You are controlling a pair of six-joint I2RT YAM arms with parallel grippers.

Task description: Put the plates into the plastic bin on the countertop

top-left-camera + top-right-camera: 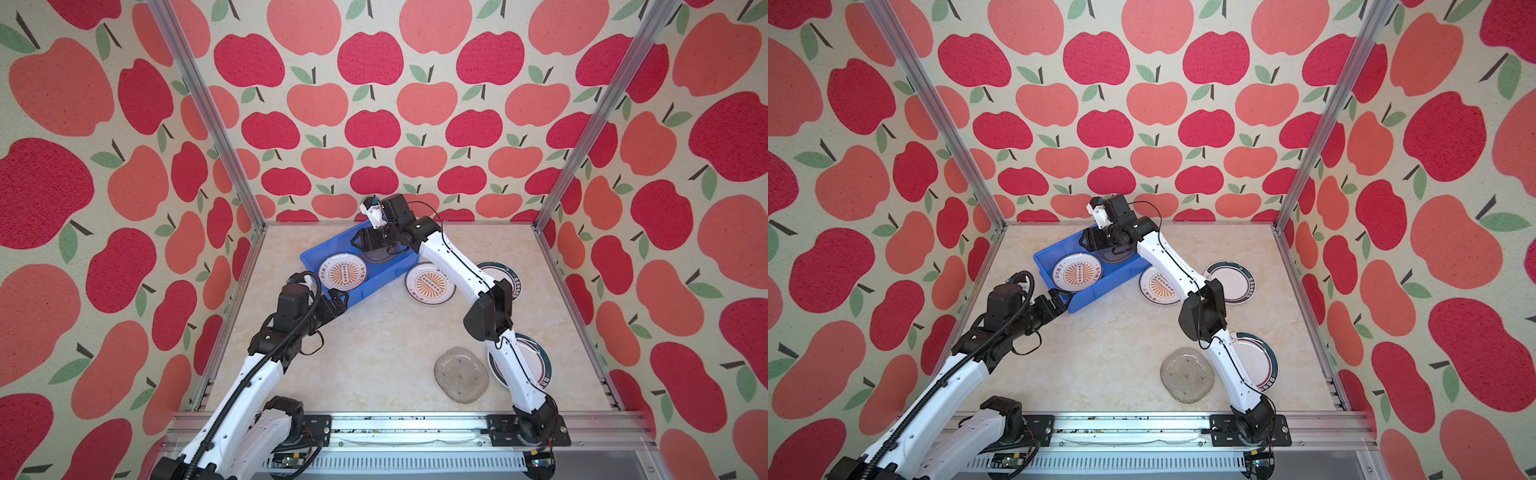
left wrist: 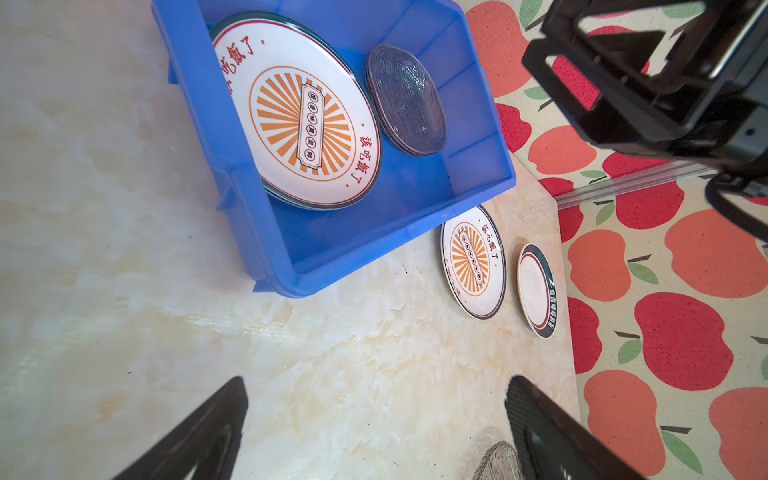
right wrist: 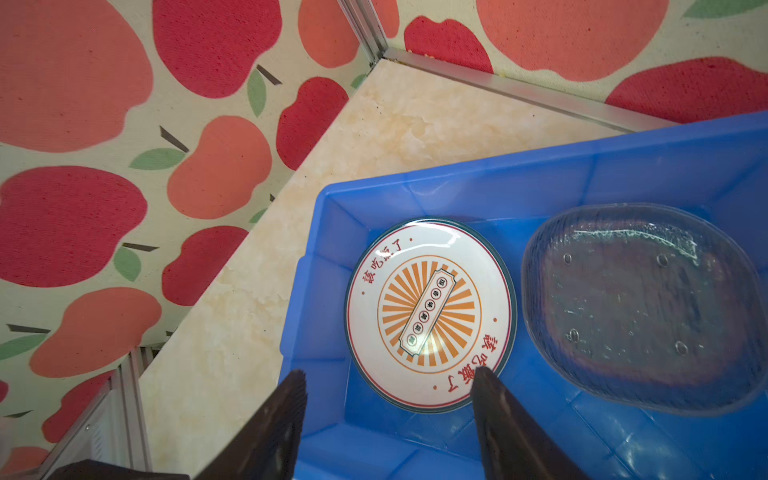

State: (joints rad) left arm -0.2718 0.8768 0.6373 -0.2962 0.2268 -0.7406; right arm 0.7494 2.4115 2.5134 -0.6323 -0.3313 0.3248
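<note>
Just beneath right hand [image 3: 390, 374], plastic bin [image 3: 623, 166].

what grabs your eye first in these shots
The loud red and coral apple wallpaper wraps every wall around the workspace. Next comes the bright blue bin at the back left of the countertop, holding an orange sunburst plate beside clear glass plates; a matching sunburst plate lies just outside, to the bin's right.

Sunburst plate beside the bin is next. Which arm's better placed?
Right, probably. The right pincer hangs open and empty over the right end of the bin; the sunburst plate lies beside it. Left pincer, also open, is at the opposite end.
</note>
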